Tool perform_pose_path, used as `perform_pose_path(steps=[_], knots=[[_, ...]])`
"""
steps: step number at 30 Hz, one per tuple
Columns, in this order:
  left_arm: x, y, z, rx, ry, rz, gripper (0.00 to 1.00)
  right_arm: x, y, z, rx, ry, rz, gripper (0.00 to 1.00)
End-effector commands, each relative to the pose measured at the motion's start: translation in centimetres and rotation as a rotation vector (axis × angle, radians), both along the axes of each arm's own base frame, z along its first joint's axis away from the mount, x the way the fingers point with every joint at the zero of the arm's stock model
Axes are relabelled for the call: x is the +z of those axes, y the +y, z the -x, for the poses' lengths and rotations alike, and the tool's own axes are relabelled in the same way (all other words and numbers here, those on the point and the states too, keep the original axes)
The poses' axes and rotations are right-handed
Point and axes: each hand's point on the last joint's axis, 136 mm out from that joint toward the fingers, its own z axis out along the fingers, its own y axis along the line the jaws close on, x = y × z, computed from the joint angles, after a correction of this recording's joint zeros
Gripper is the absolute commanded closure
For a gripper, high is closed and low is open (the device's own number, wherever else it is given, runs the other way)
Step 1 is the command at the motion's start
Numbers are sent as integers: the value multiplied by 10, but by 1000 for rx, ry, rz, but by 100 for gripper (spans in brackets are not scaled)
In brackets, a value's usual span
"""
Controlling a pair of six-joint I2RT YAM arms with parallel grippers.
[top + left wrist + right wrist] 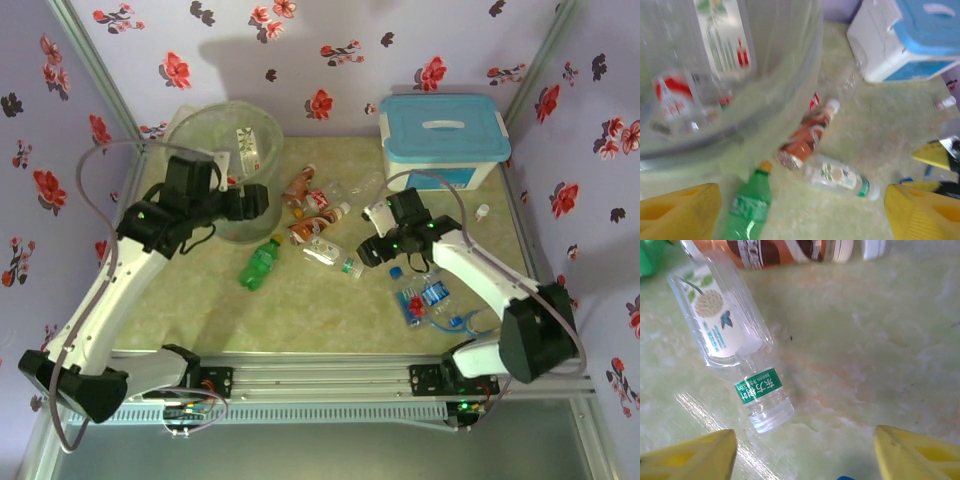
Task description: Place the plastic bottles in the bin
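Task partly done: a few plastic bottles (675, 100) sit inside the bin (185, 125), and the rest lie scattered on the bench (300, 325). Left gripper (802, 195), beside the bin, gapes wide and empty. Right gripper (805, 435), likewise empty, hovers just short of a clear bottle (725, 335)

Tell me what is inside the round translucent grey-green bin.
A clear plastic bottle with a white label and another with a red label. The left arm covers the near side of the bin, hiding any others.
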Motion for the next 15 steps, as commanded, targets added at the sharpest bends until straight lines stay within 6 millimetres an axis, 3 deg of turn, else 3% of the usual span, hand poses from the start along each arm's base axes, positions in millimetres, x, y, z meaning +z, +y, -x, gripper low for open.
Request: perform_pose_path(steps=[1, 8, 11, 15], knots=[[-3, -16, 9, 32, 24, 198, 15, -15, 9, 19, 174, 59, 99, 29], [-32, -25, 13, 108, 35, 365, 14, -51, 29, 9, 246, 89, 197, 29], [-36, -17, 9, 164, 23, 353, 14, -59, 37, 2, 261, 89, 201, 38], [-29, -15, 5, 180, -17, 369, 13, -72, 45, 1, 280, 104, 204, 38]])
